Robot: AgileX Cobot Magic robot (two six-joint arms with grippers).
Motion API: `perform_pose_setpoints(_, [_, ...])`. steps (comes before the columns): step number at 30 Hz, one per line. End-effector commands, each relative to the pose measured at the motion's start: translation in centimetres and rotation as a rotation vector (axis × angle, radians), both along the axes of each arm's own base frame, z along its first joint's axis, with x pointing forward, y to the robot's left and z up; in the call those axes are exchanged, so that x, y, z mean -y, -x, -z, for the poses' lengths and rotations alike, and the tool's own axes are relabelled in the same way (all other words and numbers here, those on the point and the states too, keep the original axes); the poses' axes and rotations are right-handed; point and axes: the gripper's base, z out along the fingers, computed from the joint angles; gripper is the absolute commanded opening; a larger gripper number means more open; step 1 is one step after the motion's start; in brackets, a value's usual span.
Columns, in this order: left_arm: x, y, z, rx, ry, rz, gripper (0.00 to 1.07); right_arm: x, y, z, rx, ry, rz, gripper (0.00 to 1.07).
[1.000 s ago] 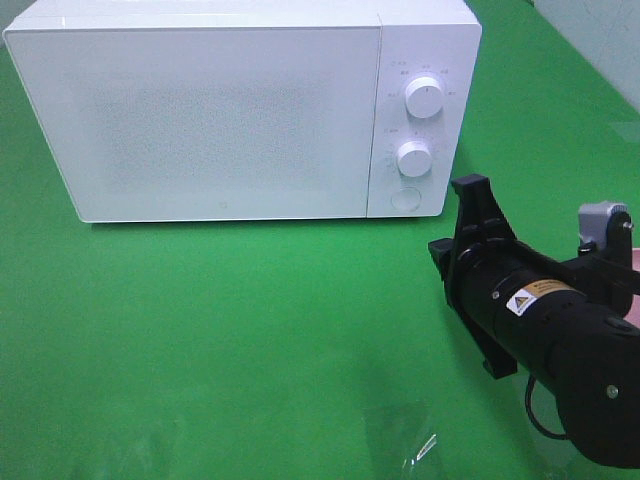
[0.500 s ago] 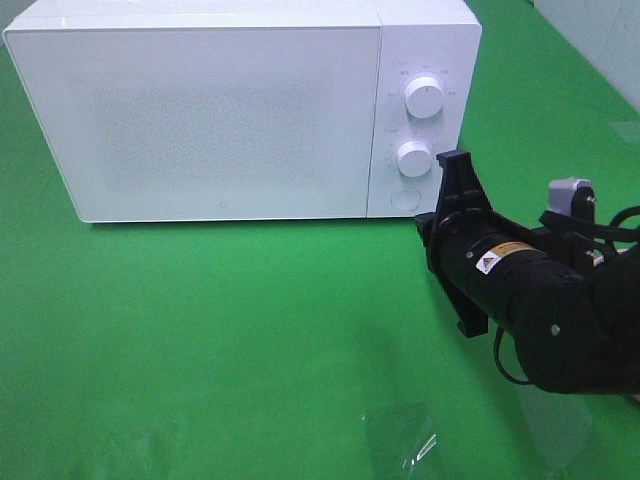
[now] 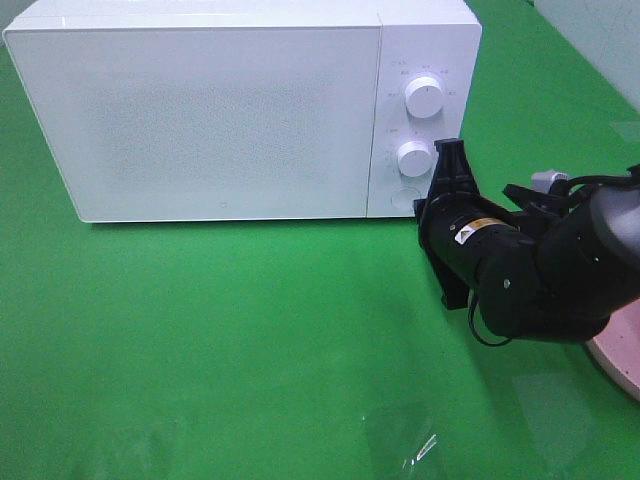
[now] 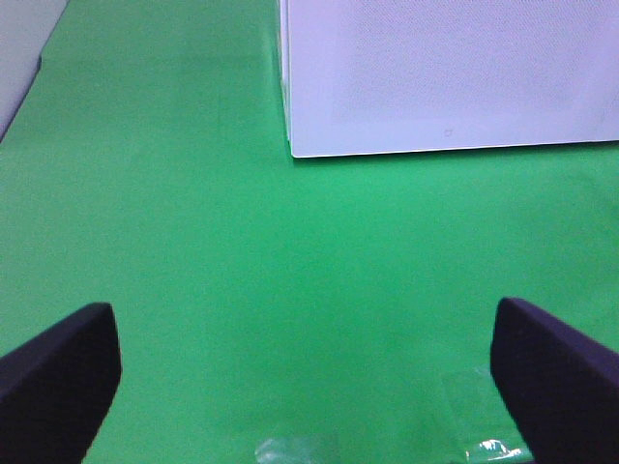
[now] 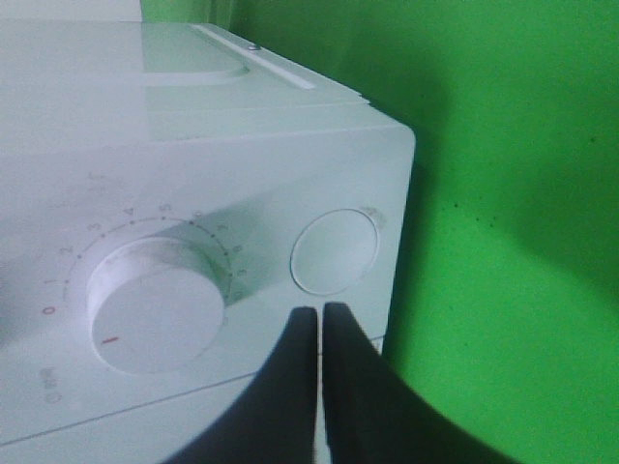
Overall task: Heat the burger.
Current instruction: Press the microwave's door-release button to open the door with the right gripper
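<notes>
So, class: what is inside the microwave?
Only the outside shows. The microwave is closed and its white door lets nothing show through, so its inside is hidden. No burger is in view.

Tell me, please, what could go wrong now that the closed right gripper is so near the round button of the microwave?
1. The right gripper, shut, sits off the centre of the round button, towards the lower knob; a slightly off push may turn the knob or only hit bare panel.
2. A hard push could shove the microwave back on the green cloth, since nothing braces it.
</notes>
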Motion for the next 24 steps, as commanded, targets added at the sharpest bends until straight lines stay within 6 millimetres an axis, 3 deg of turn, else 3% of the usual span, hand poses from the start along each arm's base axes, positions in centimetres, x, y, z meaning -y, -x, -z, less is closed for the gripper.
perform_pose_setpoints(1, [0.0, 0.3, 0.0, 0.017, -0.001, 0.006, 0.96, -0.5, -0.9, 0.1, 0.004, -0.013, -0.012, 0.0])
perform_pose_setpoints(9, [0.0, 0.3, 0.0, 0.017, -0.001, 0.006, 0.96, -1.5, -2.4, 1.3, -0.003, -0.016, -0.008, 0.0])
perform_pose_setpoints(24, [0.0, 0.3, 0.0, 0.017, -0.001, 0.006, 0.96, -0.7, -4.6, 2.8, -0.031, -0.012, 0.04, 0.0])
